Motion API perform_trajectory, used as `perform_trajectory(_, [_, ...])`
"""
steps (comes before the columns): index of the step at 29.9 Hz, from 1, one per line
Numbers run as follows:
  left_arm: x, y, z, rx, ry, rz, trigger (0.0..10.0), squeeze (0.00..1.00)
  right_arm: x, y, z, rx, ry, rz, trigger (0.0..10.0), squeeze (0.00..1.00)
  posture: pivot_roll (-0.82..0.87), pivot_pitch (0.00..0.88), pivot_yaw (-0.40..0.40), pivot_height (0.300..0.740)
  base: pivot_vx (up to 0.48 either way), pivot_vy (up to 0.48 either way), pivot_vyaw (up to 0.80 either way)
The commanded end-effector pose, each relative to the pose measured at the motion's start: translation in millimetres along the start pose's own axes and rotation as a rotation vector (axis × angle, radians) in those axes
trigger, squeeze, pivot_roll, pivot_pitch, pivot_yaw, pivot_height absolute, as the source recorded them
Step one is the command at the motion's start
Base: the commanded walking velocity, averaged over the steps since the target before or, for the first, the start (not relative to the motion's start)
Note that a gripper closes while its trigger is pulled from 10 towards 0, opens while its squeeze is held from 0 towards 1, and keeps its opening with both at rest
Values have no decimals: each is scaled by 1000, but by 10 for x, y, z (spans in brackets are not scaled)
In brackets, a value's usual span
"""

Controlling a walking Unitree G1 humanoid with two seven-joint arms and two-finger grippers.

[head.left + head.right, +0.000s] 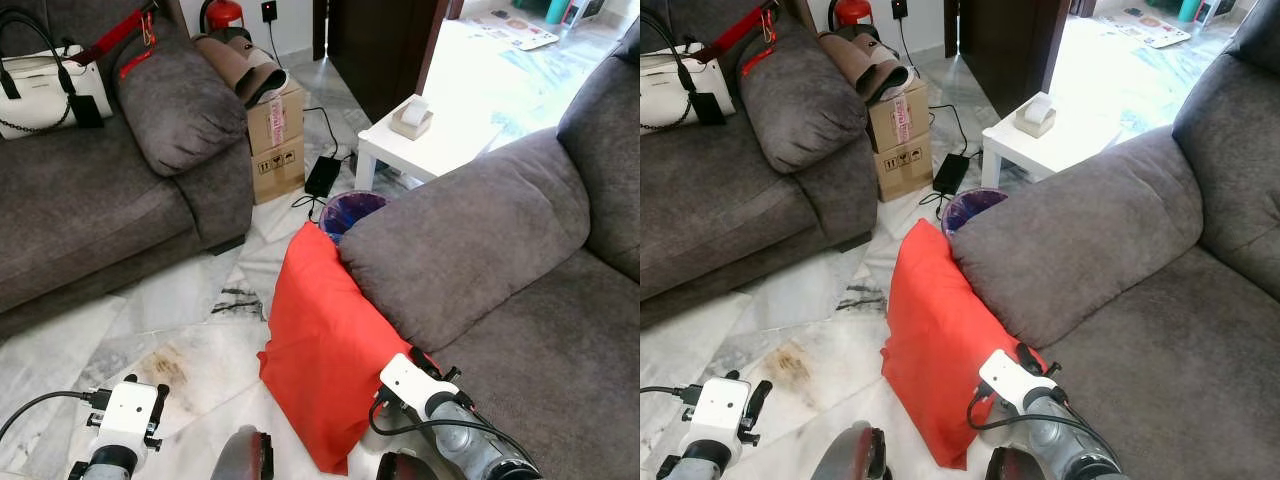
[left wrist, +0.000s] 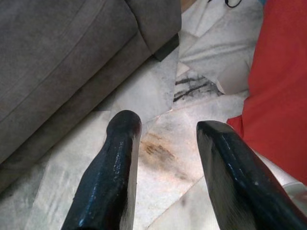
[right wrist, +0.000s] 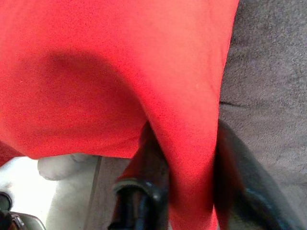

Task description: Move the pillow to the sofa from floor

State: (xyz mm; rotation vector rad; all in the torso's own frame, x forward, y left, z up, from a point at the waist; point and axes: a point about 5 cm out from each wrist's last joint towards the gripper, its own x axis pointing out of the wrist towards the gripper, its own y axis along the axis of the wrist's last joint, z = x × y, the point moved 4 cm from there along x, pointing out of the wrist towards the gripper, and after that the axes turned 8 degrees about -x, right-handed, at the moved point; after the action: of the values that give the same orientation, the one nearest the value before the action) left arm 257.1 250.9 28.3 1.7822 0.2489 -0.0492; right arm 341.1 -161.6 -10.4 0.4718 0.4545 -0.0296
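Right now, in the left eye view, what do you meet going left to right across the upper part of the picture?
White handbag → grey cushion → cardboard box → black power adapter → white side table → sofa backrest.

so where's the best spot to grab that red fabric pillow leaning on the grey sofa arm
Probably its near lower edge, coming from the sofa side. The red fabric pillow stands tilted against the grey sofa armrest, so that thin edge is free. The right tool already has a fold between its fingers there; the left tool hangs open over the floor.
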Motion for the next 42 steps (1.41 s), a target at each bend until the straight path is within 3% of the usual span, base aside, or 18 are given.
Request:
perform_trajectory(1, [-48,-127,-84,-3,24,-45,10000,0,-27,-61,-89,27,25,-29,0,0,293,142,18,636,0,0,0])
perform_trajectory(20, [-50,-136,-61,7,2,-46,10000,0,-39,61,-227,82,66,12,0,0,295,157,36,636,0,0,0])
perform_trajectory(24, [-47,-167,-48,5,-5,-57,10000,0,-32,197,-286,140,99,56,0,0,296,169,43,636,0,0,0])
perform_trajectory(27, [19,-138,-69,-7,6,-54,10000,0,-21,254,-281,237,107,66,0,0,313,171,44,636,0,0,0])
perform_trajectory(33, [28,-136,-107,-37,44,-51,10000,0,-37,197,-298,272,119,53,0,0,327,180,18,636,0,0,0])
perform_trajectory(37, [15,-153,-59,-60,54,-50,10000,0,-42,149,-275,321,125,46,0,0,323,198,4,636,0,0,0])
perform_trajectory(42, [8,-197,23,-77,50,-61,10000,0,-38,150,-263,308,133,51,0,0,307,197,-18,636,0,0,0])
